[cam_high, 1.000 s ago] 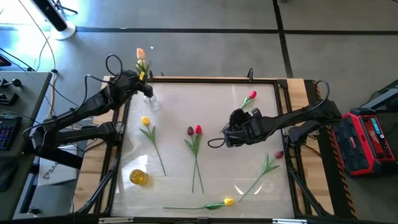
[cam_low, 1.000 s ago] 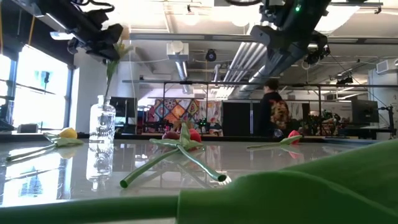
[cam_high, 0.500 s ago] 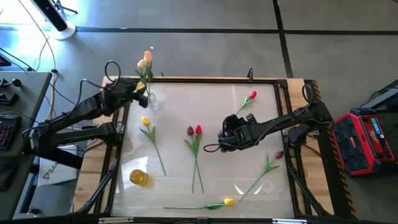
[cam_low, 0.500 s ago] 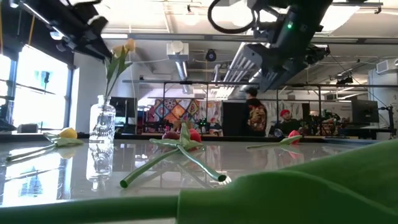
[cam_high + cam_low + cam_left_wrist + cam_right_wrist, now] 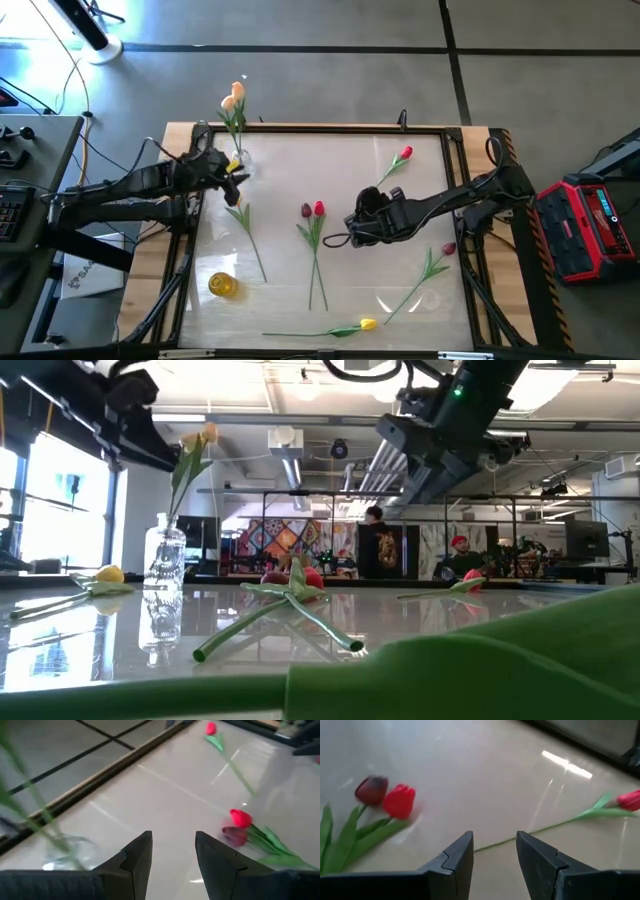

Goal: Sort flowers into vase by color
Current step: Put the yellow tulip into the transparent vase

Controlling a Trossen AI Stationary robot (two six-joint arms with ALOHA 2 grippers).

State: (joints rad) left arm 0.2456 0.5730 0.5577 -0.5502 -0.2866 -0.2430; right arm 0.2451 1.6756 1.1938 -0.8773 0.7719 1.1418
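— Where do we stand, going from the left side of the table (image 5: 330, 150)?

— We have two peach-headed artificial tulips (image 5: 233, 98) standing in the small clear glass bottle vase (image 5: 165, 555) at the far left corner. Our left tool (image 5: 237, 172) hovers just beside it, its fingers parted a moderate way and holding nothing.

— And what is left lying down?

— Nearly everything. Near the left tool lies a yellow tulip with a long green stem (image 5: 234, 195), and nearer the front edge sits a round yellow object (image 5: 222, 284) we cannot identify. In the middle a dark maroon tulip (image 5: 306, 210) and a bright red tulip (image 5: 319, 208) lie touching, stems crossed. Along the front lies another yellow tulip (image 5: 367, 324).

— And the right side?

— Our right tool (image 5: 352, 226) hangs over the table just beside the middle pair, fingers apart, empty. Beyond it lie a red tulip near the far edge (image 5: 405, 153) and a maroon tulip by the right edge (image 5: 449, 248). We judge the sorting barely begun.
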